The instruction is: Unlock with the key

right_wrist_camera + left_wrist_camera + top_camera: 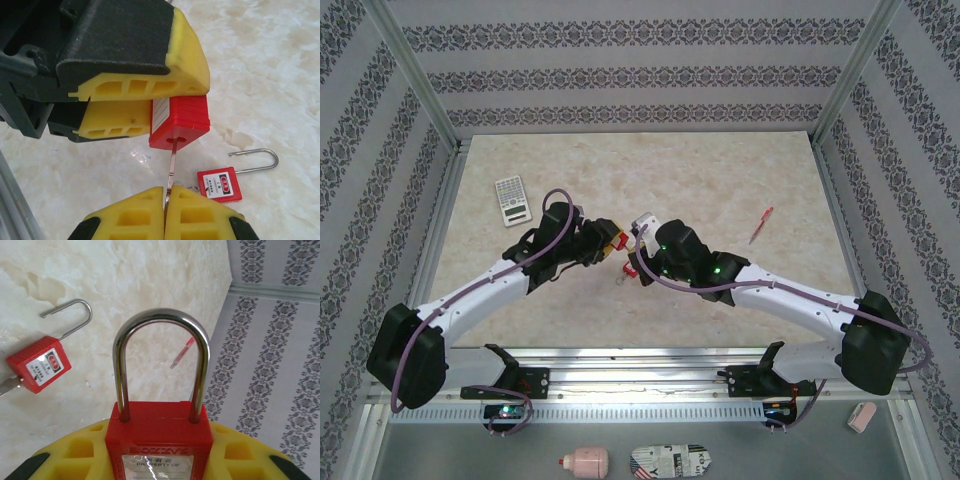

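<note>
Well, the counter point(720, 180) is wide and mostly bare, and my two arms meet above its middle. My left pincer point(608, 245) is partly closed around the body of the padlock point(159, 435), holding it up off the surface with the keyhole end facing my other arm. Its shackle point(160, 320) has both legs seated in the body, so I judge it locked. My right pincer point(164, 197) is shut tight on the key point(172, 165), whose blade runs up into the keyhole.

I take the step in hand to be insertion, done or nearly so. The next move calls for the left to open and let go of the body. The blade must stay in line with the keyhole.

A second padlock point(220, 184) lies on the counter with its shackle swung open, well apart from a calculator point(511, 199) and a pen point(761, 226).

I cannot tell how deep the blade sits. The key's head is buried between my fingers. From above, the joint is too small to read.
</note>
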`<state>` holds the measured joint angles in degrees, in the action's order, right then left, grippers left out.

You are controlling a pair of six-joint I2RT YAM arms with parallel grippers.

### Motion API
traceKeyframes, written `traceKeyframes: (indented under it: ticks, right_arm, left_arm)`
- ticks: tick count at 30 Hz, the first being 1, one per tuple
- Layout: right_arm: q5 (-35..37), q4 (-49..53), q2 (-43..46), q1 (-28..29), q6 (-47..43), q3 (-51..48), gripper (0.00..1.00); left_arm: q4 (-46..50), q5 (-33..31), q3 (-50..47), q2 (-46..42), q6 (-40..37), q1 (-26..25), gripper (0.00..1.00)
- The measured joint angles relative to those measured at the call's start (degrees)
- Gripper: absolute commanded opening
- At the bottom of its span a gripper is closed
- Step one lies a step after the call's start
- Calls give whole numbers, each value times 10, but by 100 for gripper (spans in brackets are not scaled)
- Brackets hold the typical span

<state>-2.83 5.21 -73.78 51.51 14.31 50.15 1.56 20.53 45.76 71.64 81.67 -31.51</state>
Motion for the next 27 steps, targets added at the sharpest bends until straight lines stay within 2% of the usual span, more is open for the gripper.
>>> traceKeyframes:
  ticks: [7,12,18,27]
  right_arm:
    - [-31,7,0,-7,-8,8,0]
    - [-32,7,-1,-6,-11,9,0]
    - [-21,1,-1,-8,-5,9,0]
    - [-36,-38,2,-30,49,9,0]
  left_arm:
    - [53,-2,21,-13,-35,0,0]
    - [55,-2,23,-14,-37,0,0]
    - [28,-2,23,-8,-32,0,0]
    - [-47,-4,21,-18,-23,0,0]
